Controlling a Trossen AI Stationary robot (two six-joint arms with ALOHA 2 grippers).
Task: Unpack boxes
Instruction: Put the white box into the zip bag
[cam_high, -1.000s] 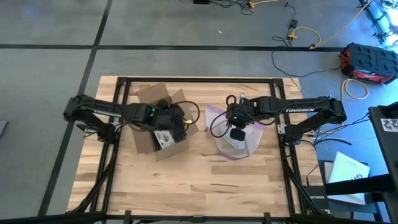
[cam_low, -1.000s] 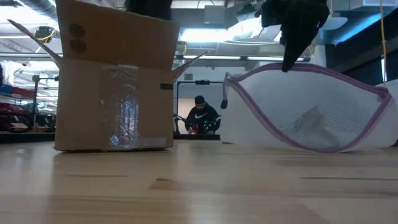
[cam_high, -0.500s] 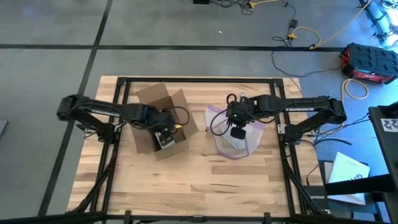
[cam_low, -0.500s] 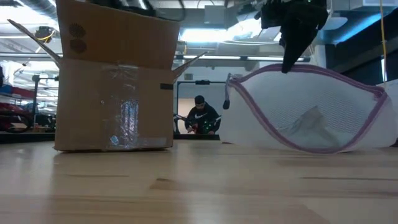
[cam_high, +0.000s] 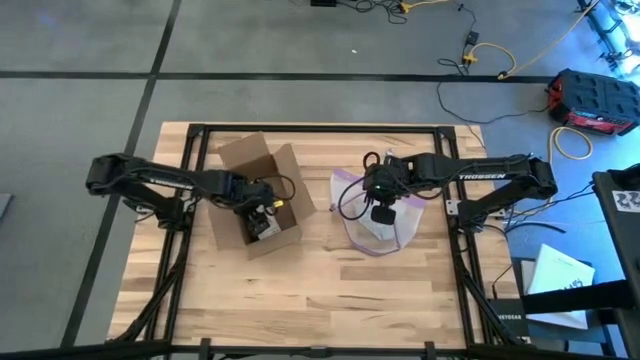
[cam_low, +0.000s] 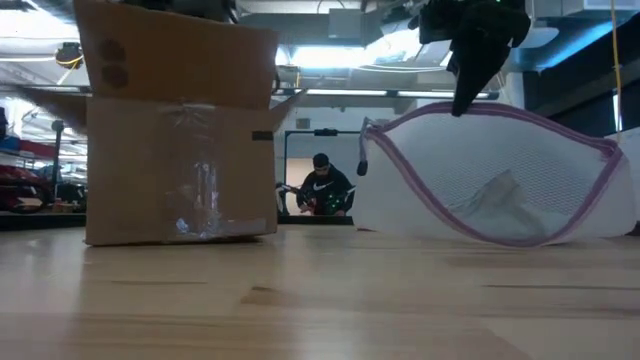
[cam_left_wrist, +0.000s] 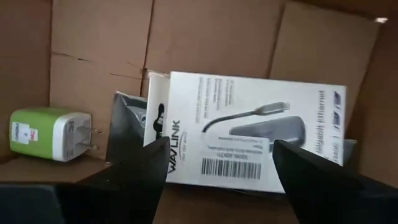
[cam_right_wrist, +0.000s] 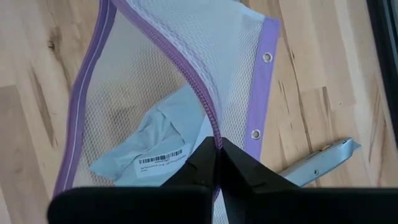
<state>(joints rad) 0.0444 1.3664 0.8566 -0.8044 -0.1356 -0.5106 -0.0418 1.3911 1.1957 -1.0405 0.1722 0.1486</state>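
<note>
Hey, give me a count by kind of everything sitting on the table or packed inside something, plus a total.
Brown cardboard box: 1
White boxed cable package, in the box: 1
Green plug adapter, in the box: 1
Mesh bag with purple zip edge: 1
Pale packet, in the bag: 1
Grey knife-like tool: 1
Dark package, in the box: 1
Total: at least 7

left claw (cam_left_wrist: 217, 180) spread wide, pointing down; right claw (cam_right_wrist: 217, 151) pinched closed.

We look straight down on the surface (cam_high: 330, 290) from above and level across it; both views share the box (cam_high: 252, 195).
</note>
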